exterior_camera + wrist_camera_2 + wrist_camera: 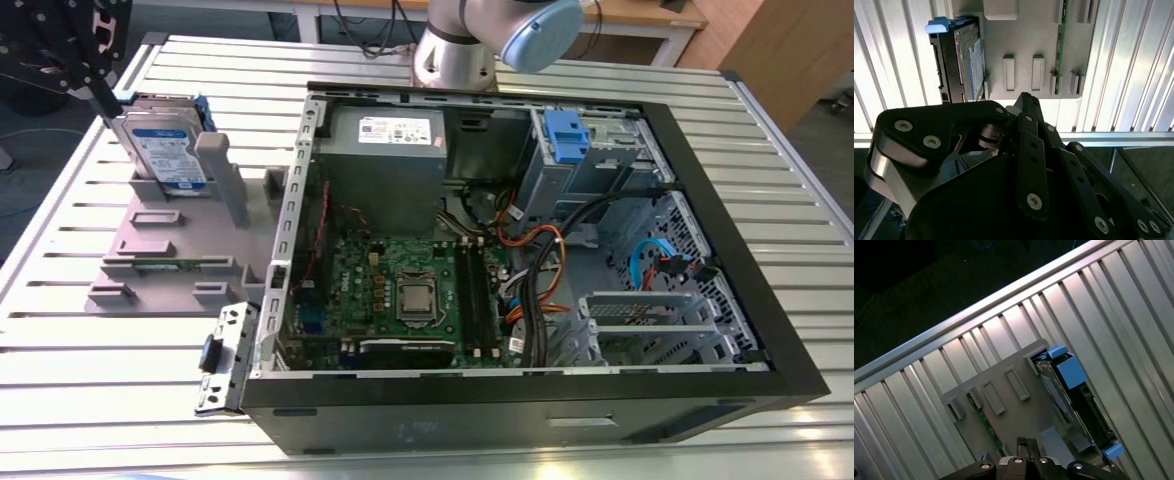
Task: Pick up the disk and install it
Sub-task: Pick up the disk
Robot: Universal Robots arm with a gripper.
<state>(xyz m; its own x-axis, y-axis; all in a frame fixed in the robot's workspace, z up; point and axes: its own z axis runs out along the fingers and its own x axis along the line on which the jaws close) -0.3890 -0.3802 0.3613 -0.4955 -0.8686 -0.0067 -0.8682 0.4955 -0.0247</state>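
The disk stands on edge in a slot at the back of the grey plastic stand, on the exterior view's left. It is silver with a white-and-blue label and a blue carrier bracket. My black gripper hangs just above and beside the disk's top edge, toward the table's corner. In both wrist views the disk sits upright in the stand, apart from the gripper. The fingers look shut, with nothing between them.
An open computer case lies at the centre of the slatted metal table. Inside it are the grey power supply, a blue-tabbed drive cage and loose cables. A green circuit strip lies in the stand. The arm's base rises behind the case.
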